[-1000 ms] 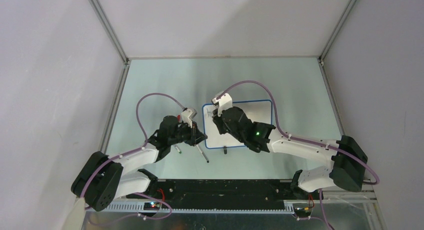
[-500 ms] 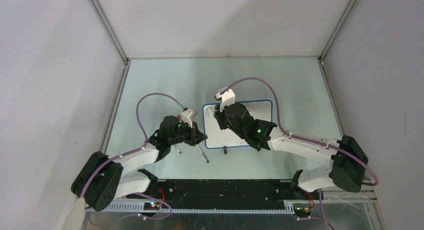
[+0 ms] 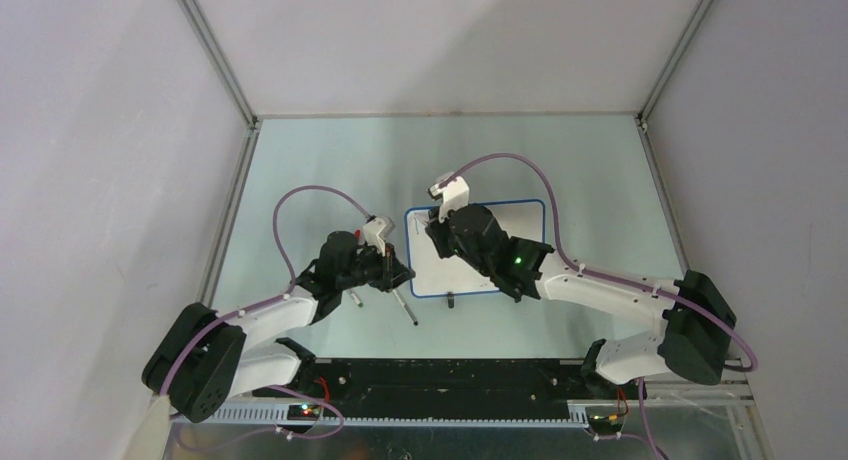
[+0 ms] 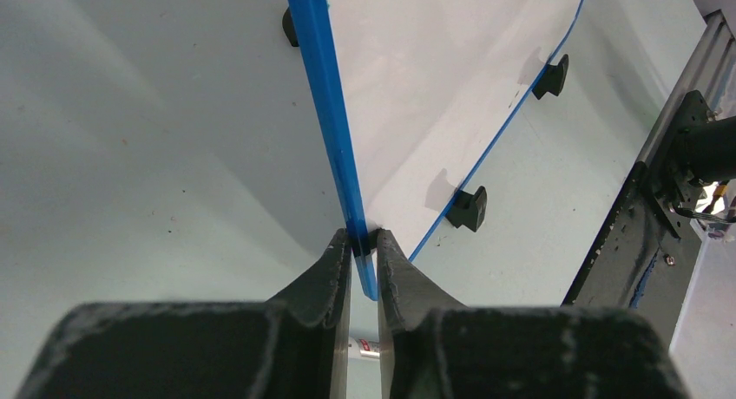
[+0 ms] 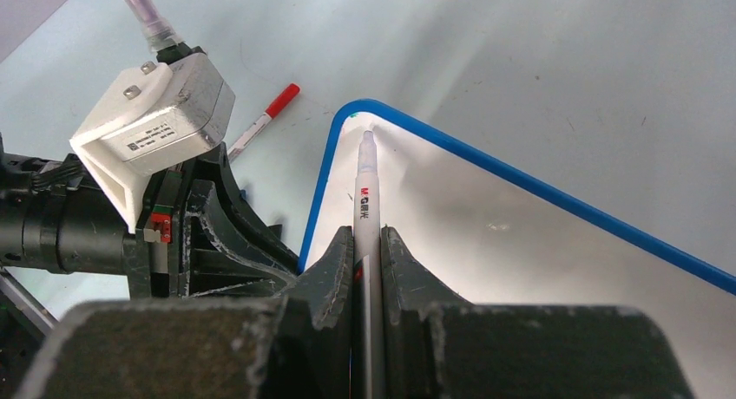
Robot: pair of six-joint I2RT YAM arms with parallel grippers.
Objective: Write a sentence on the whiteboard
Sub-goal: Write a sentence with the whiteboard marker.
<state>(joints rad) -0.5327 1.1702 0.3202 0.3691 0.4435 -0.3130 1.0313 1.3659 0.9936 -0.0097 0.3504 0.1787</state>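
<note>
The whiteboard [image 3: 520,220] lies flat on the table, white with a thin blue rim. My left gripper [image 3: 403,277] is shut on the blue rim [image 4: 321,95] at the board's near left corner, one finger on each side of the edge [image 4: 364,240]. My right gripper [image 3: 432,223] hovers over the board's far left part, shut on a white marker [image 5: 365,191]. The marker's tip points at the rounded corner of the whiteboard [image 5: 486,243], just inside the rim. The sentence is out of view: the board surface that shows is blank.
Two black clip feet [image 4: 469,208] [image 4: 551,76] stick out from the board's near long edge. A red-capped pen [image 5: 265,117] lies on the table left of the board. Two thin pens [image 3: 405,307] [image 3: 355,300] lie by my left gripper. A black rail [image 3: 450,375] runs along the near edge.
My right gripper with the marker has shifted slightly away and to the right over the board's far left corner. The left gripper keeps its hold and has not moved.
</note>
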